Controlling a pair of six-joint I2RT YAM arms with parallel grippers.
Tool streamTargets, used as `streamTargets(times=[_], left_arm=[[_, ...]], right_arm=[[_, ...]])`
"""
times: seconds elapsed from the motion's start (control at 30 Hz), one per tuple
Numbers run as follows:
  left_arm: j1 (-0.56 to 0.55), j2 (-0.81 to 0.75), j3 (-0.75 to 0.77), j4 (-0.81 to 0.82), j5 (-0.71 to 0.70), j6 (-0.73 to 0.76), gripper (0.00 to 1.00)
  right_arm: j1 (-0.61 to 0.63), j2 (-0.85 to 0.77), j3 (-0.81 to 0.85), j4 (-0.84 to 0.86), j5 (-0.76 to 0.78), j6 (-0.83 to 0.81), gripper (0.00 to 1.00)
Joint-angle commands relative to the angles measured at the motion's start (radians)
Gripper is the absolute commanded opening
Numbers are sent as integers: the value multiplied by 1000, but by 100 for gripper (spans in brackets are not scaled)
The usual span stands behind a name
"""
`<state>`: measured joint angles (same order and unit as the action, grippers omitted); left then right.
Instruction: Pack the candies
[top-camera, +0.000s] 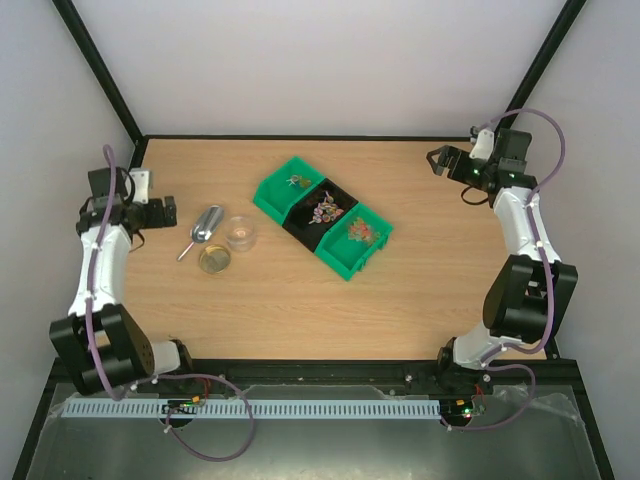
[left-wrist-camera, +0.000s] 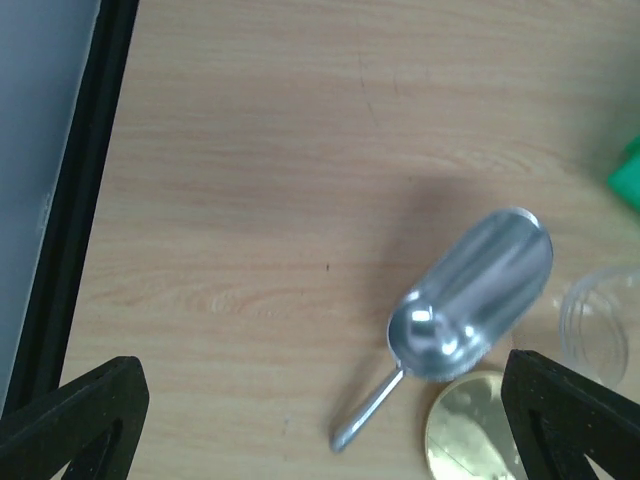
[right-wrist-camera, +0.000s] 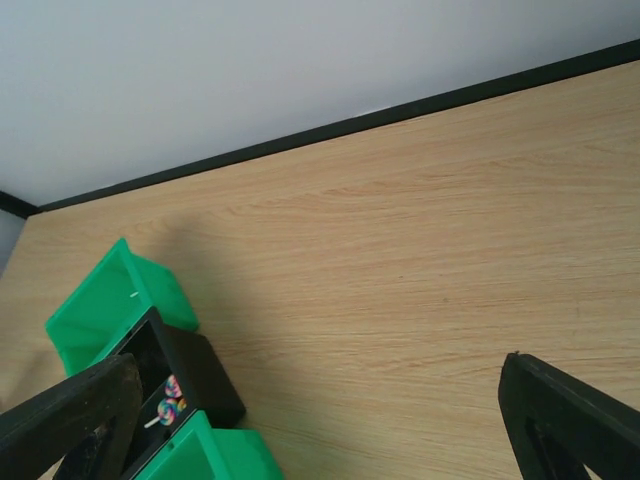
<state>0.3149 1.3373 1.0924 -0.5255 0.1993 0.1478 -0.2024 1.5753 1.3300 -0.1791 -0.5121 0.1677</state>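
Well right of left claw (top-camera: 171, 212), candies (top-camera: 327, 210).

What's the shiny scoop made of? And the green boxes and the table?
The scoop looks like polished metal: silvery, with mirror-like highlights. The green boxes seem plastic: even bright colour, smooth thin walls. The table looks like wood or wood-look laminate; grain lines show.

A polished metal scoop (left-wrist-camera: 470, 295), clear plastic cup (top-camera: 241, 233) and glossy green plastic bins (top-camera: 272, 196) are seen on a matt wood-grain table (top-camera: 420, 290).
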Motion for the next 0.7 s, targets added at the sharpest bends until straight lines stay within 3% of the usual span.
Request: streamTargets(times=[0.0,0.33,0.5,0.67], left_arm=[[20,-115,-121,7,61,204,99],[88,-184,-374,129,251,482,99],[109,-95,-414,145,324,633,99],[147,53,-359,79,389,827,99]], right_arm=[[-3,39,30,-45,-133,-8,99],[-4,9,-6,-4,-235,-8,99],[-4,-5,2,-62,-261,-41,99],[-4,-45,-11,-122,-282,-115,99]])
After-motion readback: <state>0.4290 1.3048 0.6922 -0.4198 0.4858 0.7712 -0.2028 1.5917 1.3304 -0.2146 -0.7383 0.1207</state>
